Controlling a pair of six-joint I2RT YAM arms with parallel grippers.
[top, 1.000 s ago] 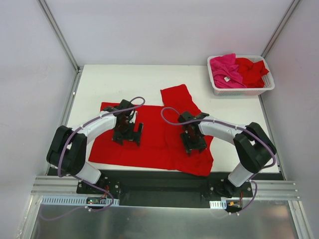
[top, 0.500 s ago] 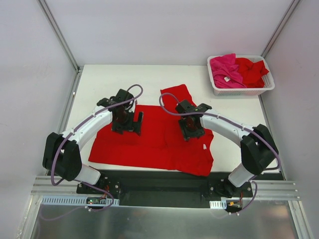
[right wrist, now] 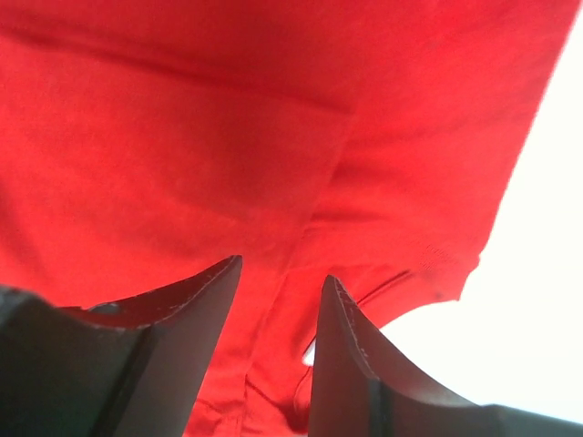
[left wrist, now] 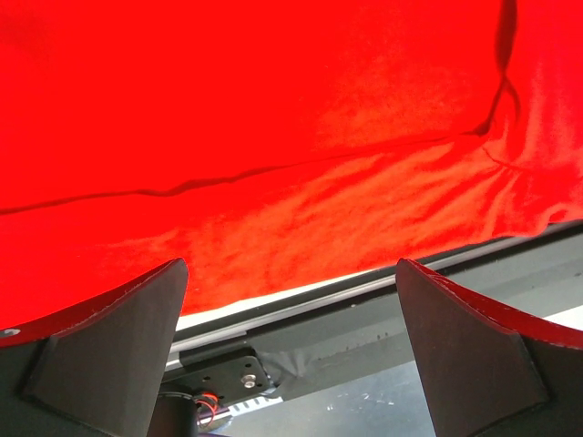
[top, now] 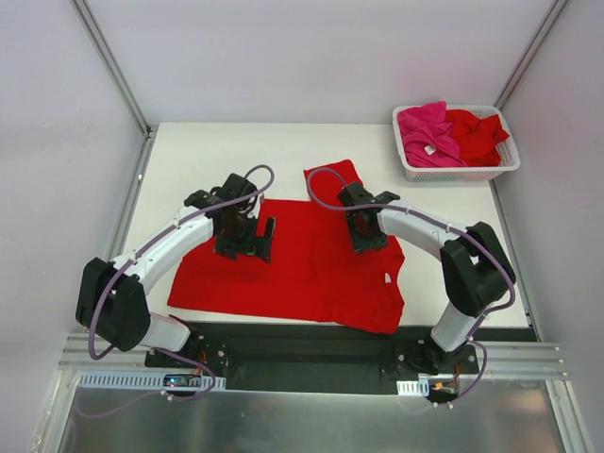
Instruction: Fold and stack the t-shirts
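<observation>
Well, from where I stand, one bright red cotton t-shirt (top: 311,269) lies spread flat on the white tabletop (top: 208,160), its near hem reaching almost to the black rail at the front edge. One short sleeve (top: 335,179) sticks out towards the back of the table, and the cloth shows a few shallow creases.

Both arms reach over this shirt. The left gripper (top: 250,245) hangs above the far left part of the cloth with its jaws spread wide; in the left wrist view the dark fingers (left wrist: 109,346) stand far apart with nothing between them. The right gripper (top: 366,236) sits over the far right part, just below that sleeve. Its fingers (right wrist: 173,337) leave only a narrow gap, with red fabric showing through it from below; whether the tips touch the cloth I cannot tell.

At the far right corner stands a white slotted plastic basket (top: 453,174), holding a crumpled magenta-pink t-shirt (top: 425,132) with a small white label, beside more bunched red t-shirts (top: 477,132).
</observation>
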